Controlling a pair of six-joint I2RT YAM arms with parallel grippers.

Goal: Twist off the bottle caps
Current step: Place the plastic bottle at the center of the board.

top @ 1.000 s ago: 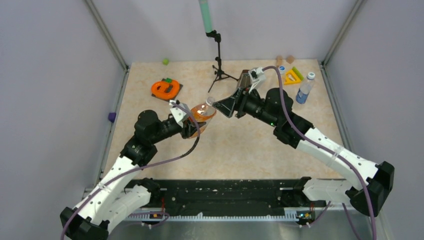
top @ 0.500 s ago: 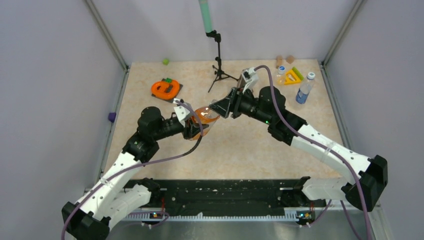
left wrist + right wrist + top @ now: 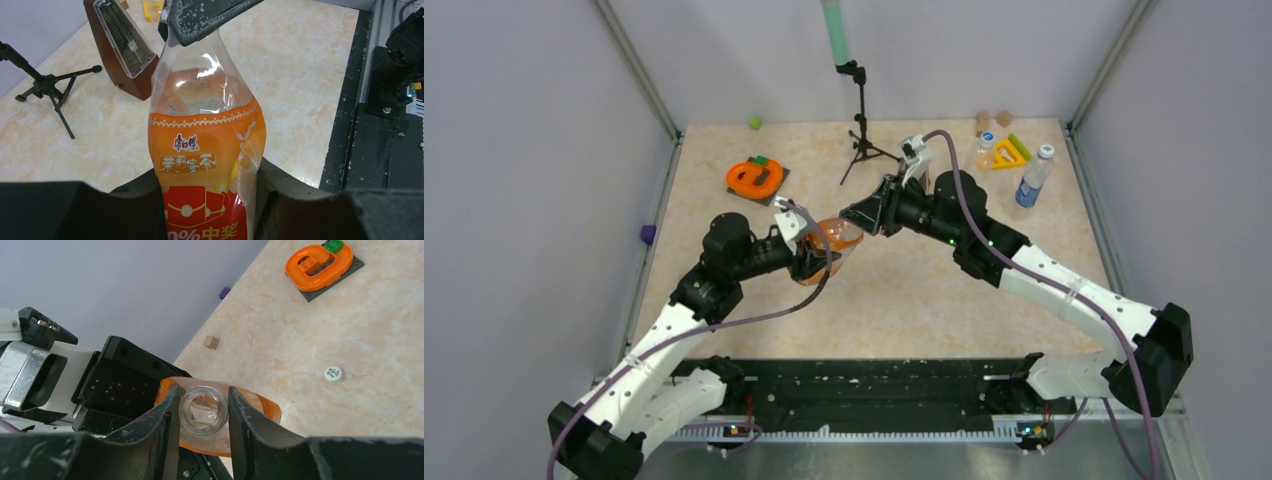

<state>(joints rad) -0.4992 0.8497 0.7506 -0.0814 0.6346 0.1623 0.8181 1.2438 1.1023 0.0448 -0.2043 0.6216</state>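
My left gripper (image 3: pixel 207 186) is shut on the lower body of the orange-labelled bottle (image 3: pixel 205 145), holding it tilted above the table (image 3: pixel 904 290). My right gripper (image 3: pixel 204 412) has its fingers pressed on both sides of the bottle's clear round top (image 3: pixel 203 409); I cannot tell whether that is a cap or the bare mouth. A small white cap (image 3: pixel 333 373) lies loose on the table. At the back right stands a blue-labelled bottle (image 3: pixel 1031 182) with a white cap (image 3: pixel 1046 152), and a blue cap (image 3: pixel 987 138) shows on a clear bottle beside it.
A brown metronome (image 3: pixel 125 50) and a black tripod (image 3: pixel 862 140) stand behind the held bottle. An orange toy on a grey plate (image 3: pixel 755 178) sits at the back left. A yellow triangle (image 3: pixel 1009 155) and wooden blocks (image 3: pixel 994 118) lie at the back right.
My right gripper has swung left onto the bottle's top and closed on it. The left arm has lowered the bottle slightly and kept its grip.
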